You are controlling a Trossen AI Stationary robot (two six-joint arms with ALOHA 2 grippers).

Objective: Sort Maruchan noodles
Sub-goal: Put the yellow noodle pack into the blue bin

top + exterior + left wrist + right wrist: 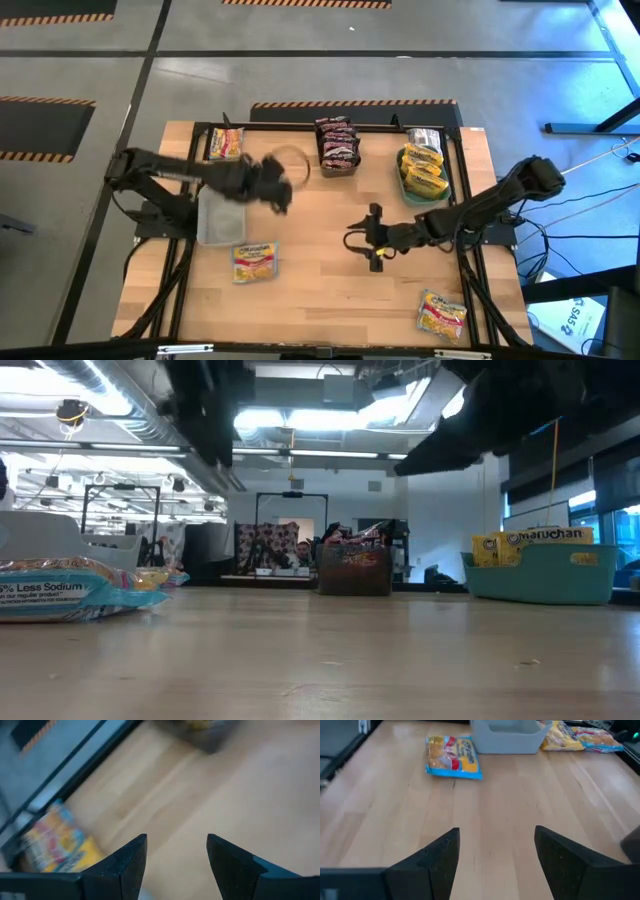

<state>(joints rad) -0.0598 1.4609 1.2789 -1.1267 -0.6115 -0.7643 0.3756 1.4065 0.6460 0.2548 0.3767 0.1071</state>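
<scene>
While both sets of jaws stand part open and hold nothing, the right gripper (374,240) hangs over bare wood mid-table and the left gripper (277,187) beside the grey bin (221,216). Loose noodle packets (254,262) lie near that bin, others fill the teal bin (545,572), whose packet reads "Maruchan"; a near packet (60,592) reads "Less Sodium".

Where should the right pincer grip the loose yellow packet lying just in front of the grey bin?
The yellow packet lies flat and alone on the bare table, just in front of the grey bin. Probably best from straight above, closing across its shorter width near the middle. The right pincer is open and empty, facing it.
</scene>
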